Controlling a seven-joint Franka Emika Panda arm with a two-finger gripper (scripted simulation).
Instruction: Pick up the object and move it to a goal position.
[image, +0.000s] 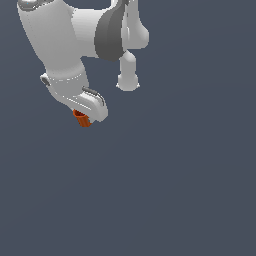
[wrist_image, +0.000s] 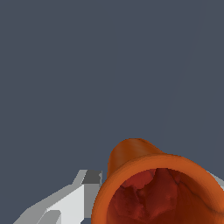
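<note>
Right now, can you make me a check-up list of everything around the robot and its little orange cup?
Surface: plain dark blue-grey ground all over; no edges or marks seen.
Job's things: tiny orange-red cup sticking out under the end effector; the wrist view shows its hollow, darker inside close up. No goal marker seen.
Clutter: nothing seen.
Grippers: end effector sits right at the cup; one light finger shows beside the cup in the wrist view. It seems to hold the cup, but the contact is hidden, so I cannot tell for sure.
Cables: nothing seen.
Surroundings: only the white and grey robot arm; nothing else seen.
</note>
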